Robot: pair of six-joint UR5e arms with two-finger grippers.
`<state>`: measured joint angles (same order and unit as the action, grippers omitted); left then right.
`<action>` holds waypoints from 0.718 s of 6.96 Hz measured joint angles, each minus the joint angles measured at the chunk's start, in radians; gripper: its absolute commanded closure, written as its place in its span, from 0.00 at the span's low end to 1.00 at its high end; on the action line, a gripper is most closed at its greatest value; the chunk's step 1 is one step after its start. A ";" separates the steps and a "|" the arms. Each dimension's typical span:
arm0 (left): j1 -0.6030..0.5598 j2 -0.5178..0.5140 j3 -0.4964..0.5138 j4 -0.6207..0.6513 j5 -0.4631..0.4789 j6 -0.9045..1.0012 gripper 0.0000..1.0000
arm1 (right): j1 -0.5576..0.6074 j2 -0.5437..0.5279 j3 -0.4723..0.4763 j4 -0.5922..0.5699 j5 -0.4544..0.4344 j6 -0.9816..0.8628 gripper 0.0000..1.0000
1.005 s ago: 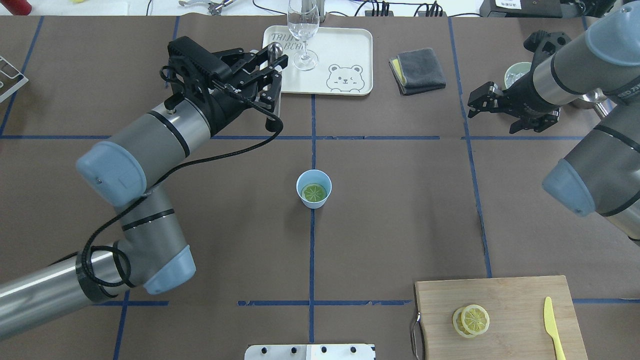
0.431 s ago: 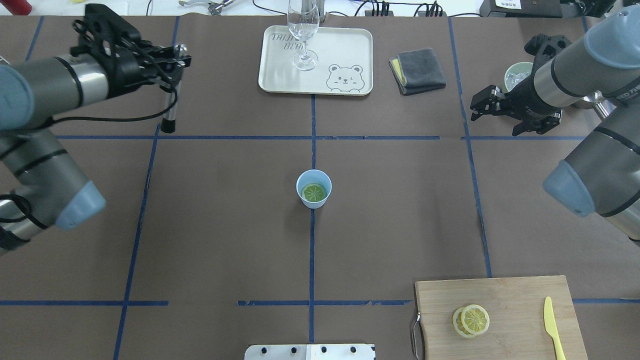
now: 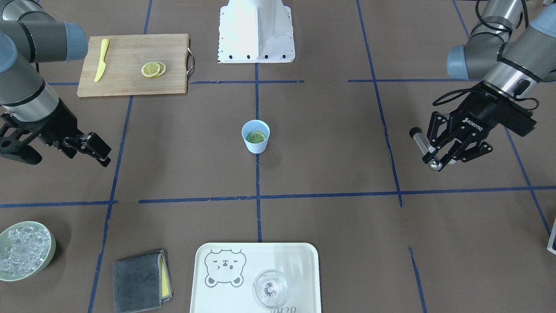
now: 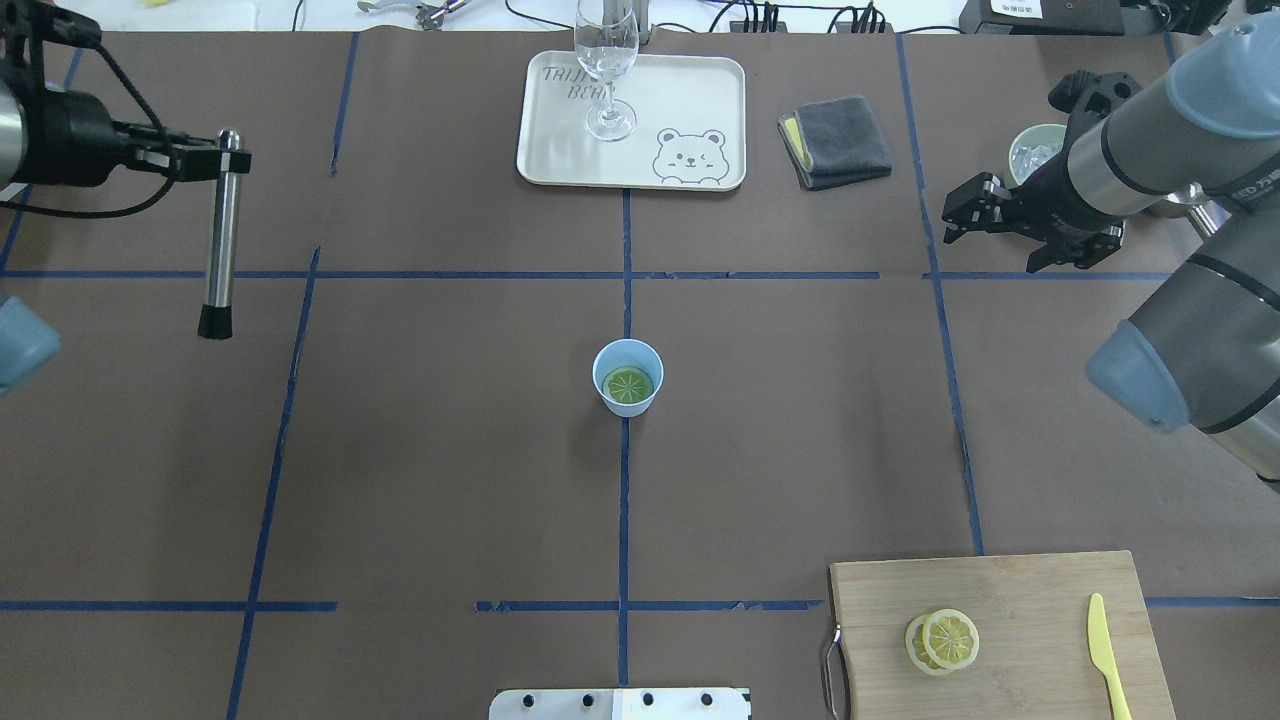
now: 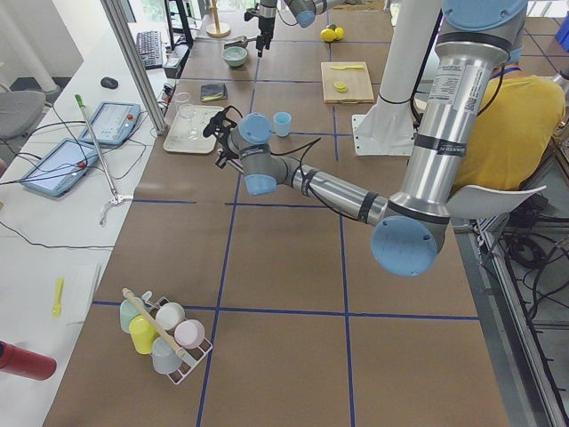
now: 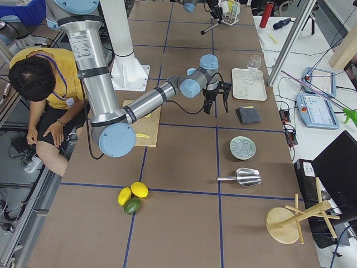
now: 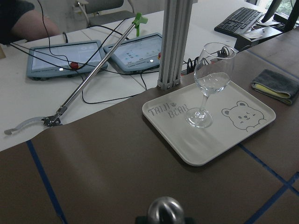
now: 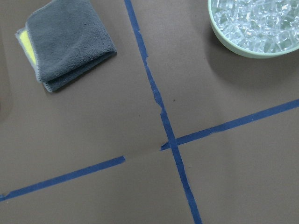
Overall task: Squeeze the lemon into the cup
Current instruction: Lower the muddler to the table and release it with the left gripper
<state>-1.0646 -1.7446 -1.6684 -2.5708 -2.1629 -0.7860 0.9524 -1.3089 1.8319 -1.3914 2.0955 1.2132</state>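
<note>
Cup (image 4: 628,377) is sitting upright mid-tabletop (image 4: 450,450), right on the blue tape line running front to back. Lemon (image 4: 629,385) is lying flat inside it, down near the bottom (looking greenish through the blue wall tint). Nothing is touching either one.

Left pincer (image 3: 438,153) is hovering well out to the robot's left of the cup, fingers clamped on a metal rod (image 4: 220,240) near its rounded silver end; the rod's black tip is pointing away from the pincer. Left wrist view is showing only that silver end at the bottom edge.

Right pincer (image 3: 61,156) is hanging over bare tabletop on the robot's right side, fingers spread apart, carrying nothing. It is sitting near the bowl of ice (image 3: 21,250) and the grey cloth (image 4: 835,140).

Cutting board (image 4: 1000,600) is holding a pair of overlapping slices (image 4: 942,640) and a yellow knife (image 4: 1108,655). Wine glass (image 4: 607,70) is standing on the bear tray (image 4: 700,90).
</note>
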 measured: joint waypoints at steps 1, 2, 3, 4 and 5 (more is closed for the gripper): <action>-0.008 0.088 0.000 0.005 -0.042 -0.034 1.00 | 0.000 -0.001 0.000 0.000 -0.001 -0.003 0.00; -0.013 0.148 0.002 0.021 -0.053 -0.044 1.00 | 0.000 -0.003 0.001 0.005 -0.002 -0.004 0.00; -0.020 0.174 0.007 0.073 -0.052 -0.044 1.00 | 0.001 -0.006 0.002 0.018 -0.003 -0.004 0.00; -0.023 0.180 0.011 0.148 -0.035 -0.043 1.00 | 0.001 -0.010 0.002 0.030 -0.004 -0.003 0.00; -0.021 0.170 0.014 0.243 -0.001 -0.043 1.00 | 0.001 -0.013 0.003 0.036 -0.004 -0.003 0.00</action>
<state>-1.0857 -1.5749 -1.6541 -2.3277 -2.1641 -0.8286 0.9539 -1.3217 1.8347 -1.3558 2.0917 1.2101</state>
